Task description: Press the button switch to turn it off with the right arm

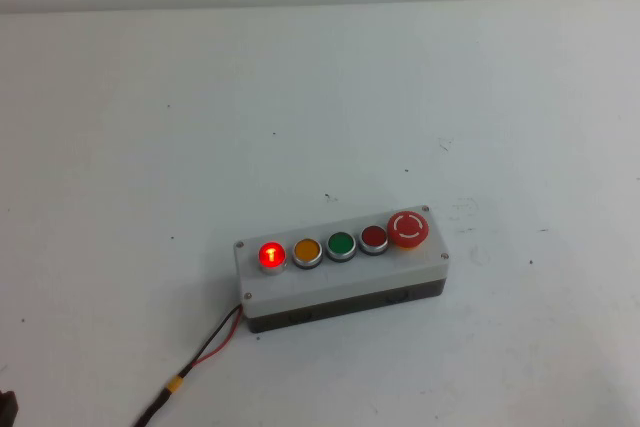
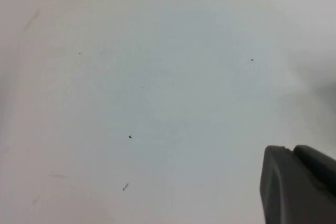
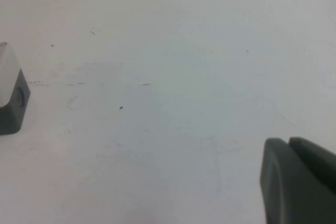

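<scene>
On the white worktop [image 1: 150,127] sits a grey box [image 1: 340,272] with a dark base, lying slightly aslant, and along its top runs a row of five buttons. The button switch [image 1: 271,255] is the end one on my left, a round red lens in a silver ring, and it glows brightly with a small pale mark in its middle that I cannot read. Next to it come an orange button [image 1: 307,250], a green button [image 1: 340,245], a smaller dark-red button [image 1: 374,238] and the big red mushroom button [image 1: 408,228], which carries white arrow marks. Red and black wires [image 1: 215,339] leave the box's left end toward the near edge. My right claw [image 3: 299,182] hangs over bare worktop, with one corner of the box at the edge of its camera's view; my left claw [image 2: 299,184] hangs over bare worktop too. Only a dark piece of each shows, so I cannot tell how far either is open, nor see anything held.
</scene>
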### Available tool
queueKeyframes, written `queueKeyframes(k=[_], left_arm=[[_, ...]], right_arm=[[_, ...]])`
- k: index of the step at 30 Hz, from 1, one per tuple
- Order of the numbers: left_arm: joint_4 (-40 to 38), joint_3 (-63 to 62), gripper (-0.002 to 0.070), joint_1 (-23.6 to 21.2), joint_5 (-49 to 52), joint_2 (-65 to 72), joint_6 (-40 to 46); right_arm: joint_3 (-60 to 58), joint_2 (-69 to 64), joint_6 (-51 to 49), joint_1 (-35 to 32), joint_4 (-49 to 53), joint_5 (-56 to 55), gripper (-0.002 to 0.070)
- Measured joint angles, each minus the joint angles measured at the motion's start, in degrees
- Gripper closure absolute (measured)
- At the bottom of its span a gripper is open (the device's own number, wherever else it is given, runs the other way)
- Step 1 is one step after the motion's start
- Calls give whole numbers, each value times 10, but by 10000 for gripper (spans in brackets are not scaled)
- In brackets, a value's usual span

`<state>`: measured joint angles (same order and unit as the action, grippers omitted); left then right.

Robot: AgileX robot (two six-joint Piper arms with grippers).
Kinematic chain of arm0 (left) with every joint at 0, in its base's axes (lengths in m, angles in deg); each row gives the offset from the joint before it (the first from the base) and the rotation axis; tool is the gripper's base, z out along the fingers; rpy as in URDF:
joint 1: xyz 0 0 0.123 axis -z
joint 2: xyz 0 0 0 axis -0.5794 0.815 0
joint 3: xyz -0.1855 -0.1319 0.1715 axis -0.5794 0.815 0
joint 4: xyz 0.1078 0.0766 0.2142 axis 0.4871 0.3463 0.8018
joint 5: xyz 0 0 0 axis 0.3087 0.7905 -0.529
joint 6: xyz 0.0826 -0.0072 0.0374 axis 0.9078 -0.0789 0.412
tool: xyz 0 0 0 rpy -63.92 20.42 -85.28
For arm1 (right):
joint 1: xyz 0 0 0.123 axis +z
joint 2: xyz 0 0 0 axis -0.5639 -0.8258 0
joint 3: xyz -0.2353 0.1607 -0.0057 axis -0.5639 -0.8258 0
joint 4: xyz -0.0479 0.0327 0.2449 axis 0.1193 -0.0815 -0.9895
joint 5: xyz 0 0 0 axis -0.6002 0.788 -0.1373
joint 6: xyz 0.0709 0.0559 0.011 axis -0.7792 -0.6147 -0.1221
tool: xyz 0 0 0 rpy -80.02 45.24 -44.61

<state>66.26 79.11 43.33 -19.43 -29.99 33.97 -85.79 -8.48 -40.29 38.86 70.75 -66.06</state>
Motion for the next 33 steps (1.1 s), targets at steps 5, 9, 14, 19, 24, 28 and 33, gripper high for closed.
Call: queueKeyframes(k=[5, 9, 14, 19, 24, 28, 33], left_arm=[[0, 0, 677, 0, 0, 0, 0], [0, 0, 677, 0, 0, 0, 0], [0, 0, 677, 0, 0, 0, 0], [0, 0, 677, 0, 0, 0, 0], [0, 0, 677, 0, 0, 0, 0], [0, 0, 677, 0, 0, 0, 0], [0, 0, 677, 0, 0, 0, 0]], right_arm=[[0, 0, 0, 0, 0, 0, 693], [0, 0, 0, 0, 0, 0, 693], [0, 0, 0, 0, 0, 0, 693], [0, 0, 0, 0, 0, 0, 693], [0, 0, 0, 0, 0, 0, 693], [0, 0, 0, 0, -4, -8, 693], [0, 0, -1, 0, -49, -23, 693]])
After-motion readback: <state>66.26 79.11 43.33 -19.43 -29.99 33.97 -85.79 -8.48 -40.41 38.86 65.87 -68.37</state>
